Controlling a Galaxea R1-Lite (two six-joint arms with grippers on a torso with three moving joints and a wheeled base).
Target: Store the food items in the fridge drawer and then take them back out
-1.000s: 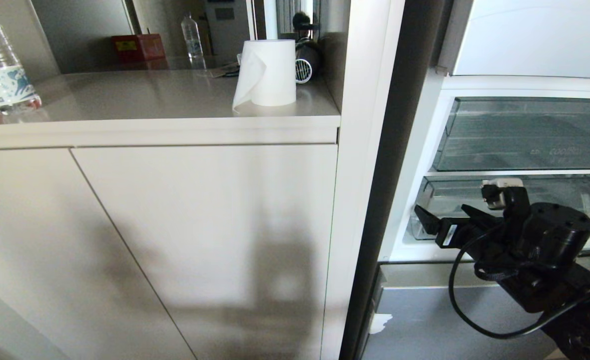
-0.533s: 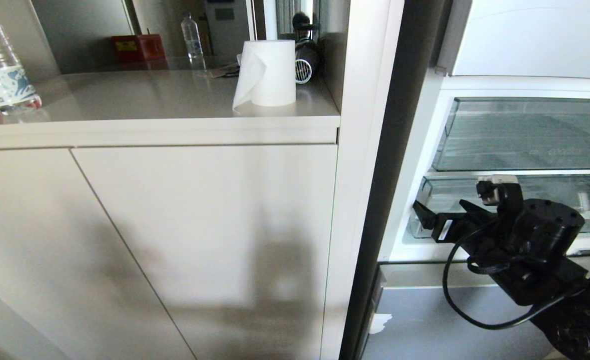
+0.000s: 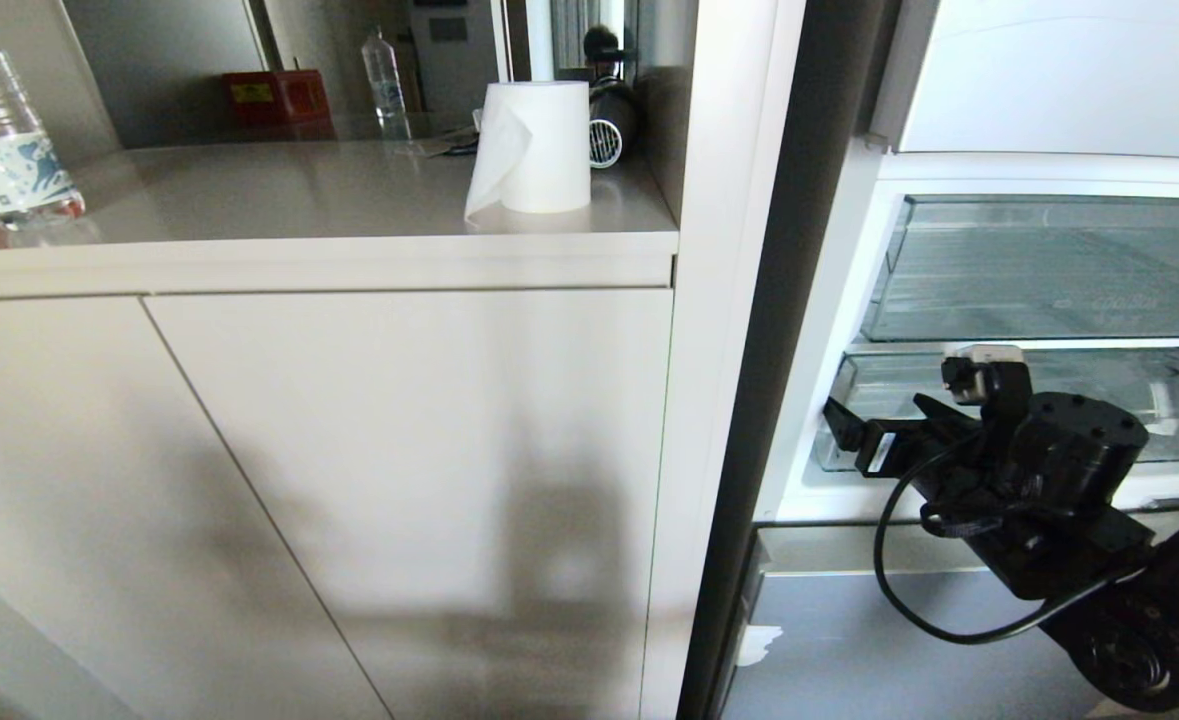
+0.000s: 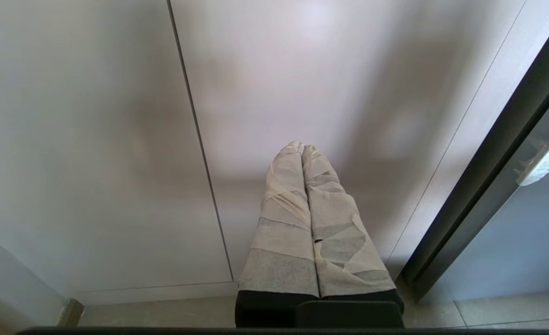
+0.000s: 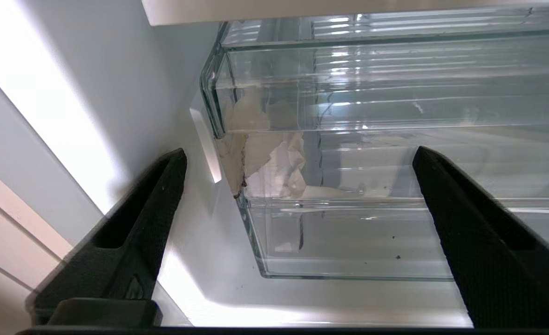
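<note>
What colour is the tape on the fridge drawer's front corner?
White to off-white scraps of tape on the clear fridge drawer; best in the right wrist view.

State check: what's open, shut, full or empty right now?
fridge drawer: pushed in, no food visible inside
upper drawer: pushed in, looks empty
right gripper: open, empty, facing the fridge drawer's taped corner
left gripper: shut, empty, parked by the cupboard doors, which are shut
paper roll: upright, loose end hanging

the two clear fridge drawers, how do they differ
The upper drawer sits directly above the lower drawer. The lower drawer has white tape scraps on its front corner; the upper shows none. The open right hand is at the lower drawer, not the upper. Both are clear plastic.
</note>
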